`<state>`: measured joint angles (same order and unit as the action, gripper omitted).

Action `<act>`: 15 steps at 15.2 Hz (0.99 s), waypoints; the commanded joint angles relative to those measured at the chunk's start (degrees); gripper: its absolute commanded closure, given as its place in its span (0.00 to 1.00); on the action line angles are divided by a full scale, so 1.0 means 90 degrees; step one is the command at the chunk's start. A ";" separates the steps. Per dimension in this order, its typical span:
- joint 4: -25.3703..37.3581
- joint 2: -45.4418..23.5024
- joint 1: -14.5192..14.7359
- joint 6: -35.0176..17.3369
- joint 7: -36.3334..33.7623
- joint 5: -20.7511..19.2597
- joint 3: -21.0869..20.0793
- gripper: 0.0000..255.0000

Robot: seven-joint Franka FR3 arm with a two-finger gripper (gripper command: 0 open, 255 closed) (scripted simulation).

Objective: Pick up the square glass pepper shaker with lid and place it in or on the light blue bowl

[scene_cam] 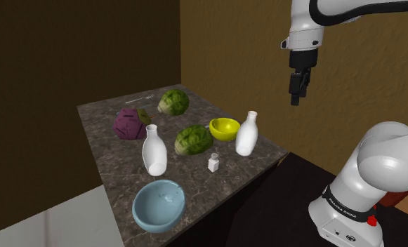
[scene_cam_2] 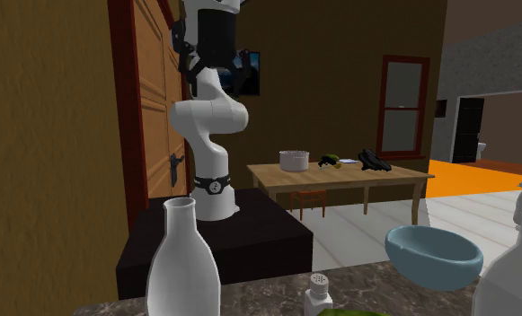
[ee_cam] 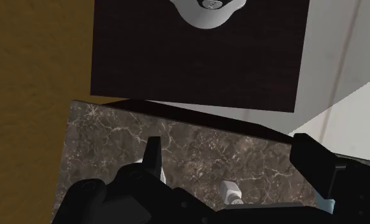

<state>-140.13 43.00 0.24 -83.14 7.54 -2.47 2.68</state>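
One marbled counter (scene_cam: 118,158) bears shaker (scene_cam: 213,163); ochre walls (scene_cam: 244,42).

Home interior, panelled wooden door (scene_cam_2: 155,117), dining table (scene_cam_2: 393,177), red-framed window (scene_cam_2: 402,103), wall picture (scene_cam_2: 253,83), dark marble counter (scene_cam: 107,151)

You see the gripper (scene_cam: 295,95) hanging high in the air, touching nothing. The pepper shaker (scene_cam: 213,163) stands on the table (scene_cam: 104,133) well below the jaws, toward the shoulder view's left. The light blue bowl (scene_cam: 159,205) lies even farther from them.
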 commanded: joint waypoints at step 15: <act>-0.1425 -0.1680 0.0393 -0.4031 -0.0637 0.0409 -0.0590 0.00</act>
<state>-152.37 29.48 3.29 -116.38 2.62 0.79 -1.91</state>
